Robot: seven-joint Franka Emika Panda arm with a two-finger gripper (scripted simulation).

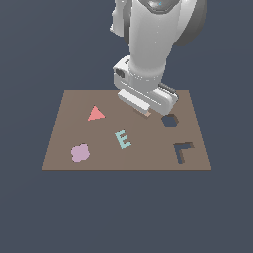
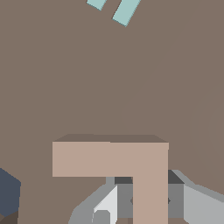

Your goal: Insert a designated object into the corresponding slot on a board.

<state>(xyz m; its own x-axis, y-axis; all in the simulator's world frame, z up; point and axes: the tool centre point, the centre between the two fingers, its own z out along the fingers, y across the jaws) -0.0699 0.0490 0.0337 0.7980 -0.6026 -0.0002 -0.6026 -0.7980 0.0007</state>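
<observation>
The light tan L-shaped block [image 2: 109, 157] fills the lower part of the wrist view, and only a small corner of it [image 1: 147, 113] shows under the hand in the exterior view. My gripper [image 1: 146, 109] is low over the brown board [image 1: 69, 128], near its far edge. In the wrist view my gripper [image 2: 150, 201] has a finger against each side of the block's stem, shut on it. The dark L-shaped slot [image 1: 184, 150] is on the board toward the exterior view's right, nearer the front, apart from the gripper.
A dark hexagonal hole [image 1: 169, 120] lies just to the exterior view's right of the gripper and also shows in the wrist view [image 2: 8, 192]. A teal E [image 1: 122, 139], a red triangle [image 1: 95, 113] and a purple blob [image 1: 80, 153] sit on the board.
</observation>
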